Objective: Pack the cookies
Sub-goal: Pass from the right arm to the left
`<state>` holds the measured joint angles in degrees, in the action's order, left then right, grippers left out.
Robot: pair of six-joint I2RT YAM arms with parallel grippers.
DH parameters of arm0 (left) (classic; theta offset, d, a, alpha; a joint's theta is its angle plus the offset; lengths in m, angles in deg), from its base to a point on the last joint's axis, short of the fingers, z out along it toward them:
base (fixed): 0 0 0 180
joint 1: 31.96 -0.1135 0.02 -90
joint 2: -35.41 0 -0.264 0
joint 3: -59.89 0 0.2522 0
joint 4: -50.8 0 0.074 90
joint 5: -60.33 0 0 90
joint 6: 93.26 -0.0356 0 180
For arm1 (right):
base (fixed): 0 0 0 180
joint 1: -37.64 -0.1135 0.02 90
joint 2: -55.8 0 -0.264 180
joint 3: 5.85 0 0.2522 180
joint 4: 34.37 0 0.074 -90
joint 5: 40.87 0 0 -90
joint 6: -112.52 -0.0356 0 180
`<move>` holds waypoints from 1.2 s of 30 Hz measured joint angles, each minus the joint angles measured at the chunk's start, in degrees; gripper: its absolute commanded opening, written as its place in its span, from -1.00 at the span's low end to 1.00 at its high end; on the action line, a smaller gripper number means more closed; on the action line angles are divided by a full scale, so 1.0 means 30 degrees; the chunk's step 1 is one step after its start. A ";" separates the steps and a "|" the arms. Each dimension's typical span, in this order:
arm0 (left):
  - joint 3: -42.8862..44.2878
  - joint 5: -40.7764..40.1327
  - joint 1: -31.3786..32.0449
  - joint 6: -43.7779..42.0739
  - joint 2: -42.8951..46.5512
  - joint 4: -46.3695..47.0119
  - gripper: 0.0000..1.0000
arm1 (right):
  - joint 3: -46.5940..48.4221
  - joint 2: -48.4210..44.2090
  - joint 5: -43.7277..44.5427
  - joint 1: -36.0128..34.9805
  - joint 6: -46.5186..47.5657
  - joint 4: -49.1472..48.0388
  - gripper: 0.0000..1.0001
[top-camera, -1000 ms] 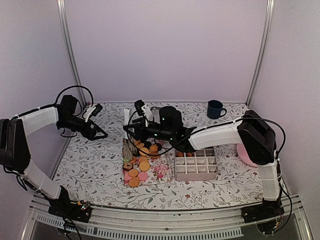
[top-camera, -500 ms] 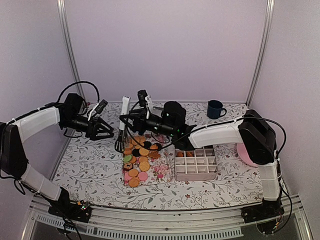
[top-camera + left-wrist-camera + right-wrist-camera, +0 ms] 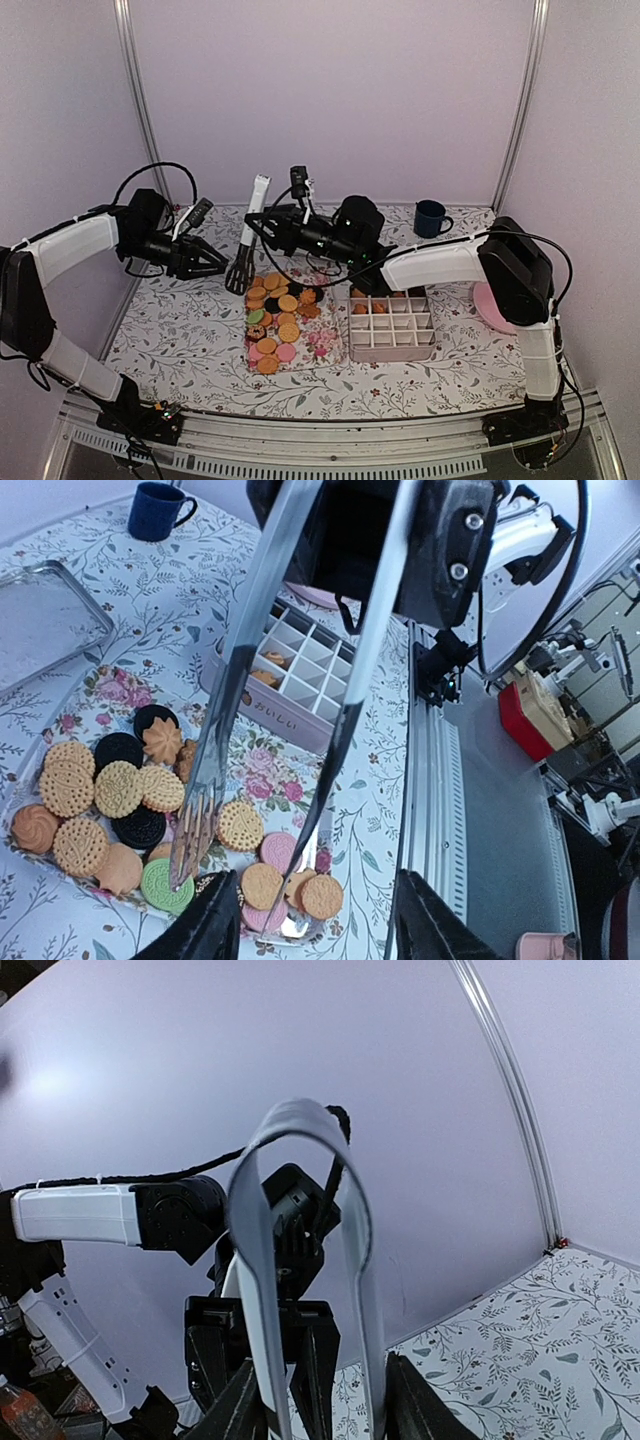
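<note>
the right gripper point(image 3: 268, 226) clamps the tongs point(image 3: 247, 238), arms spread and pinching nothing, tips beside the floral tray point(image 3: 325, 345) carrying most cookies point(image 3: 277, 318); the grid box point(image 3: 392, 354) holds a few in far-left cells.

Cookies point(image 3: 288, 303) on tray point(image 3: 322, 343), divider box point(image 3: 392, 331) right

White shells on left arm point(image 3: 75, 245) and right arm point(image 3: 440, 265); black joints, looping black cables point(image 3: 150, 172), black fingers point(image 3: 215, 925).
</note>
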<state>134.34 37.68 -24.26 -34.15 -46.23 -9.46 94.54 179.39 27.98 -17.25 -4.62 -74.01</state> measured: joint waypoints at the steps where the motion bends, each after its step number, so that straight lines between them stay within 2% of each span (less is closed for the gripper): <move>1: 0.0000 0.0095 0.0007 -0.0095 0.0000 -0.0080 0.00 | 0.0000 0.0000 -0.0051 0.0044 -0.0095 -0.0109 -0.20; 13: -0.0219 0.0430 0.0306 -0.0430 -0.0240 -0.0678 -0.16 | 0.0124 0.0000 -0.0685 0.0080 -0.0969 -0.0947 -0.21; 21: -0.0233 0.0510 0.0663 -0.0495 -0.0648 -0.0736 -0.45 | 0.0911 0.0000 -0.0976 0.0095 -0.1537 -0.1413 -0.21; 27: -0.0262 0.0758 0.0984 -0.0590 -0.0692 -0.0743 -0.83 | 0.1049 0.0007 -0.1013 0.0109 -0.1705 -0.1654 -0.18; 30: -0.0270 0.0918 0.1020 -0.0758 -0.0692 -0.0714 -0.94 | 0.1049 0.0007 -0.1020 0.0153 -0.1749 -0.1610 -0.05; 36: -0.0248 0.0641 0.1246 -0.1574 -0.0685 -0.0947 -0.99 | 0.0605 0.0007 -0.2514 0.0896 -0.2120 -0.1319 0.48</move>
<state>133.60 39.60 -20.52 -38.87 -48.29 -12.30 96.35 179.41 20.44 -14.56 -10.98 -77.97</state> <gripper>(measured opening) 0.029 0.645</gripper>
